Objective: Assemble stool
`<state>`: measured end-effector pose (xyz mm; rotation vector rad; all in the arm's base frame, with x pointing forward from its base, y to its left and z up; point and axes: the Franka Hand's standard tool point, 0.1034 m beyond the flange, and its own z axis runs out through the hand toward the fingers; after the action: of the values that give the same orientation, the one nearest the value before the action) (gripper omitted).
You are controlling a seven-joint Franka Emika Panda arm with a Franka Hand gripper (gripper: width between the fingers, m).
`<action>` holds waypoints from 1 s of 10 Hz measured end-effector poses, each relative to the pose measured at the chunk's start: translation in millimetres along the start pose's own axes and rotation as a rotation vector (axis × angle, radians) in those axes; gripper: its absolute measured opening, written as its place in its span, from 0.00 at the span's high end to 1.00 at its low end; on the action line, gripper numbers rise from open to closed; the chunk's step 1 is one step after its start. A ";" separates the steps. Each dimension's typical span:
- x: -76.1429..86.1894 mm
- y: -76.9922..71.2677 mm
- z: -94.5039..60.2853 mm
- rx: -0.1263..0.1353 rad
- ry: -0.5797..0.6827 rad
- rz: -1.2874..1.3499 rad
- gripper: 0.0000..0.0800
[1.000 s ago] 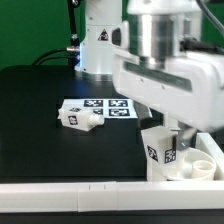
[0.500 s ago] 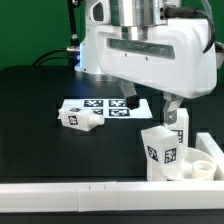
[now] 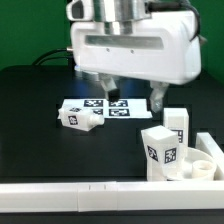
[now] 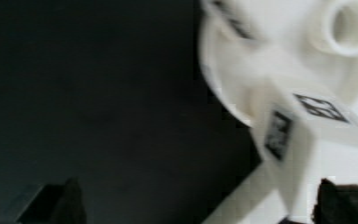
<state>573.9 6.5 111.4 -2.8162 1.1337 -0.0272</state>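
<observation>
Hand (image 3: 133, 100) hangs over the black bench (image 3: 40, 130), nearer the exterior camera than the marker board (image 3: 100, 104). Its 2 fingers (image 3: 158, 101) are spread wide and hold nothing. At the exterior view's near right lies the round seat disc (image 3: 207, 162). At its left edge 2 tagged legs stand upright, the nearer leg (image 3: 160, 150) and the farther leg (image 3: 177, 124). The 3rd leg (image 3: 76, 117) lies on its side at the marker board's near left corner.

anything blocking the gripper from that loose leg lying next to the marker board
Nothing visible. The open gripper hangs above bare bench, nearer the exterior camera than the marker board, and the loose leg lies uncovered beside it, toward the exterior view's left.
</observation>
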 end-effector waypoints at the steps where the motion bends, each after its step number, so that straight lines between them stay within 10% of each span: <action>1: -5.4 9.0 0.4 0.003 0.013 -0.043 0.19; 5: -3.4 8.7 3.5 0.004 0.008 -0.040 0.19; 9: -9.8 56.1 10.3 0.018 0.005 0.468 0.19; 10: -15.3 43.4 12.1 0.016 0.011 0.519 0.19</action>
<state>533.6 -12.9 95.2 -2.4210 1.8119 -0.0092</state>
